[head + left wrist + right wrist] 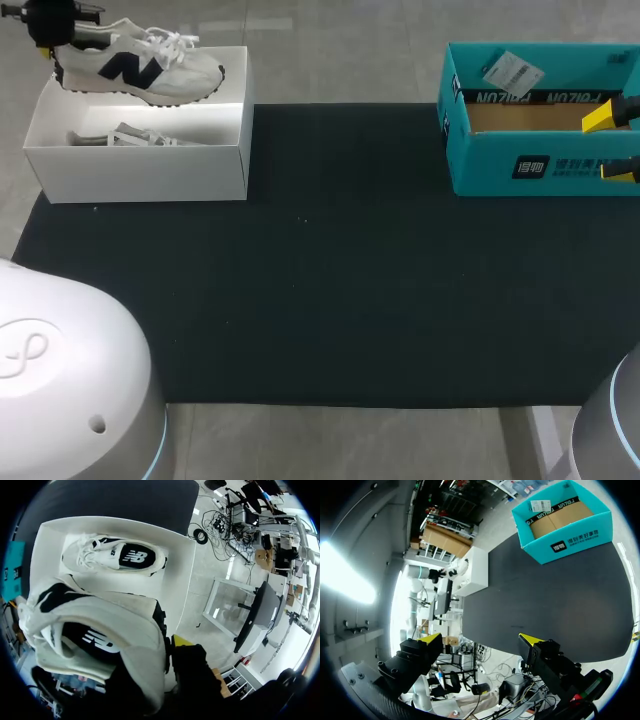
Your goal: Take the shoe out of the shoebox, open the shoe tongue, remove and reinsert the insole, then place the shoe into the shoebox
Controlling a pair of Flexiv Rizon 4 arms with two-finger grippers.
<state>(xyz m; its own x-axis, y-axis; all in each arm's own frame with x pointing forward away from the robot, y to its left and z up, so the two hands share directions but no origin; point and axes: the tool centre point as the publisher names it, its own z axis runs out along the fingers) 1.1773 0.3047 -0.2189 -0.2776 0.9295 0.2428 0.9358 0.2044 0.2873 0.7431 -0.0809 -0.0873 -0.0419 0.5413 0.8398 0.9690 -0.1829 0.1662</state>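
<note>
A white sneaker (140,66) with a dark side logo hangs over the far rim of the white shoebox (135,170), toe pointing right. My left gripper (50,42) is shut on its heel. In the left wrist view the held sneaker (100,630) fills the space ahead of the left gripper (161,652), one yellow tip showing beside the heel. A second sneaker (117,556) lies inside the shoebox (180,575) below; it also shows in the head view (125,137). My right gripper (612,145) stands open at the table's right edge, empty (480,640).
A teal box (530,165) with a cardboard insert and a paper tag sits at the back right, some way off from my right gripper; it also shows ahead of that gripper (565,520). A black mat (320,290) covers the table between the two boxes.
</note>
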